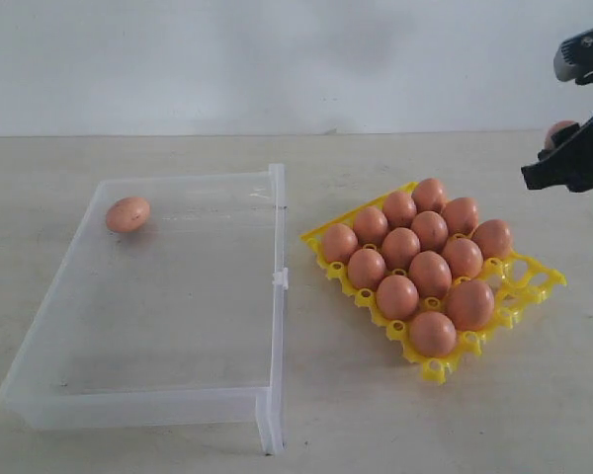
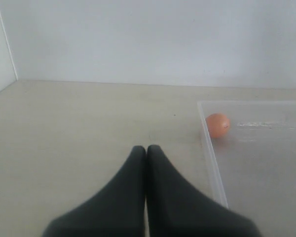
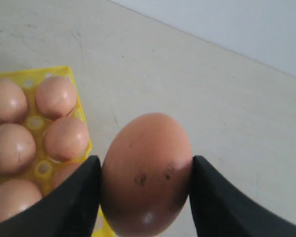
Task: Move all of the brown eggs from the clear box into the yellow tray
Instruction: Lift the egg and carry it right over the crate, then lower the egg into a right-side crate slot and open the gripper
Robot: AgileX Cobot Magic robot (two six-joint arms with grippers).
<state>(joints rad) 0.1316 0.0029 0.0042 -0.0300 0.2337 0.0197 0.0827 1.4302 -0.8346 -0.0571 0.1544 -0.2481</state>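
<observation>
Our right gripper [image 3: 145, 165] is clamped on a brown egg [image 3: 143, 143]; left gripper [image 2: 146, 150] jaws together; one egg [image 1: 127, 214] in clear box [image 1: 277, 237] corner.

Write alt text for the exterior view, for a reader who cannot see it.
At the upper right, the right gripper holds one brown egg in the air near a yellow tray mostly filled with brown eggs. To the left lies a clear box with a single egg in its far left corner, all on a pale table.
</observation>
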